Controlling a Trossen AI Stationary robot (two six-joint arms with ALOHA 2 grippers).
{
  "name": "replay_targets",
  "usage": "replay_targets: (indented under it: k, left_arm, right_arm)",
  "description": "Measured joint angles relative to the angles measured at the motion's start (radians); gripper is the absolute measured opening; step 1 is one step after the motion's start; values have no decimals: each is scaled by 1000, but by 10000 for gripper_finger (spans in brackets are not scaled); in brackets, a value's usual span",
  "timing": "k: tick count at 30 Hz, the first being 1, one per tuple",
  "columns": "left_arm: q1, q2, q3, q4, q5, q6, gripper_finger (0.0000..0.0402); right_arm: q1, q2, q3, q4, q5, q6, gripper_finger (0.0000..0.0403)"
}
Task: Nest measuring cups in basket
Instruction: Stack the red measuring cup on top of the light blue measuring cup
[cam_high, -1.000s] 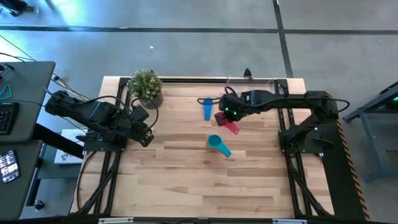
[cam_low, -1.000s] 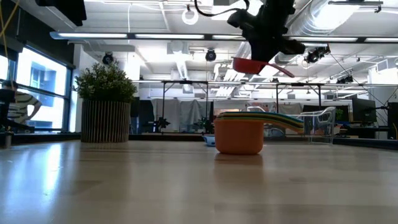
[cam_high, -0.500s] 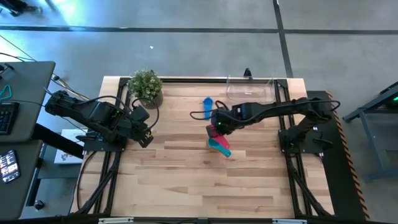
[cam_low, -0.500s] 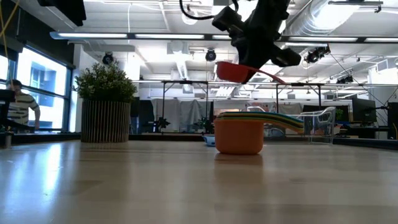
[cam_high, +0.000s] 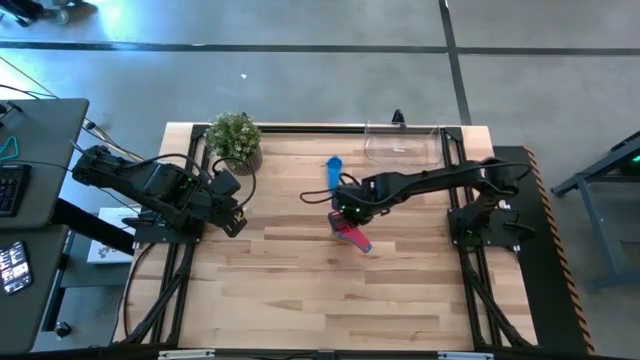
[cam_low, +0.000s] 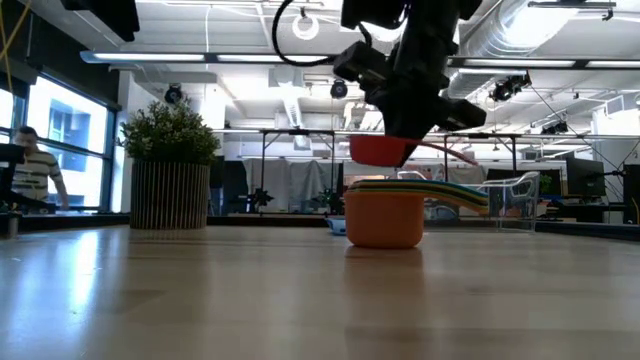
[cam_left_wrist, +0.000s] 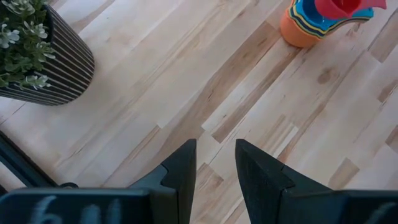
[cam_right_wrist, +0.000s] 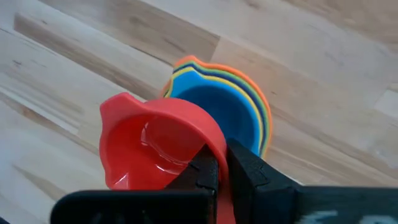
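Note:
My right gripper (cam_high: 345, 206) is shut on the red-pink measuring cup (cam_right_wrist: 152, 149) and hovers over a nested stack of cups (cam_low: 385, 215) standing on its orange base at mid-table. The stack (cam_right_wrist: 249, 115) shows orange, yellow, green and blue rims. In the low view the red-pink cup (cam_low: 380, 150) hangs just above the stack, apart from it. A separate blue cup (cam_high: 333, 170) lies on the table farther back. The clear basket (cam_high: 400, 143) sits at the far right edge. My left gripper (cam_left_wrist: 214, 152) waits open near the table's left side. My right gripper pinches the red-pink cup's wall at its rim (cam_right_wrist: 211, 149) between the two fingers (cam_right_wrist: 249, 171), one seemingly inside the bowl and one outside. The fingers come slanting down from the table's right. The cup is lifted clear, mouth up, its handle (cam_low: 455, 153) pointing right.
A potted green plant (cam_high: 235, 140) stands at the far left corner of the table. The near half of the wooden table (cam_high: 320, 300) holds nothing. People and equipment show in the room beyond the far edge.
My right gripper has carried the red-pink cup from beside the blue cup toward the table's left and near edge and downward. It now hangs right over the nested stack, much lower than before. The stack and the blue cup have stayed in place.

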Motion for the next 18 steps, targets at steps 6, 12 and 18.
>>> replay_targets:
  k: [6,12,18]
  left_arm:
    - [0,0,0,1,0,0,104]
    - [0,0,0,4,0,0,104]
    - [0,0,0,15,0,1,104]
  right_arm:
    - [2,24,0,-5,-16,-2,5]
    - [2,29,0,-14,-17,-6,5]
    - [2,29,0,-16,2,-1,13]
